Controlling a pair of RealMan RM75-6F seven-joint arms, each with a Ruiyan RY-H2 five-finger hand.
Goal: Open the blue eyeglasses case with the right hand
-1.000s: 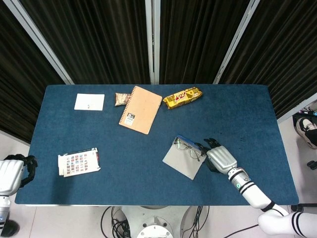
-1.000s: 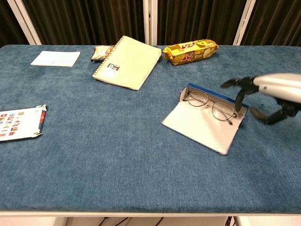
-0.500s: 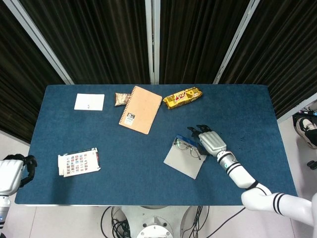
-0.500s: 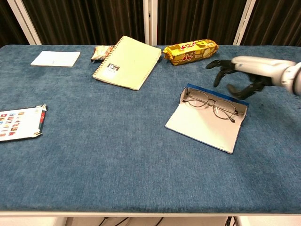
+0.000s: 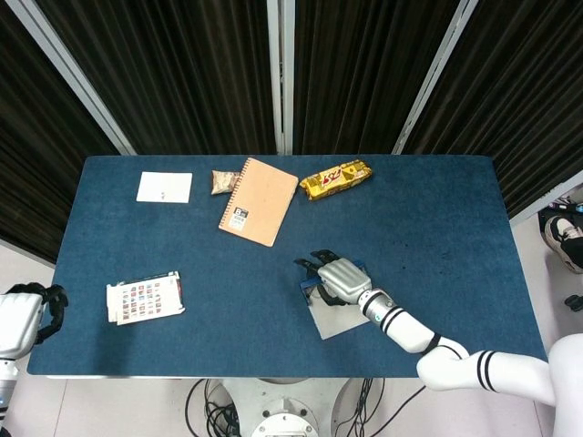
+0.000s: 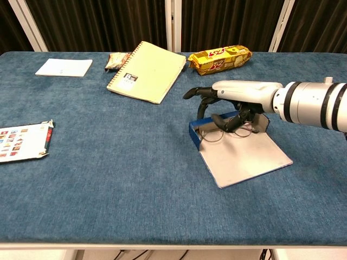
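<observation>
Eyeglasses case (image 6: pixel 244 158), blue outside, lies open near the middle right of the surface (image 6: pixel 108 179), glasses (image 6: pixel 227 130) in its tray. Right robot hand (image 6: pixel 230 100) hovers directly over the tray, fingers curled and apart, gripping nothing. Left robot hand (image 5: pixel 23 319) rests off the surface's edge, fingers curled in.

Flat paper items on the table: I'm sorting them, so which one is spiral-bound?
The tan notebook at the far middle, with a wire spiral along its left edge. The white card and the printed sheet are unbound.
</observation>
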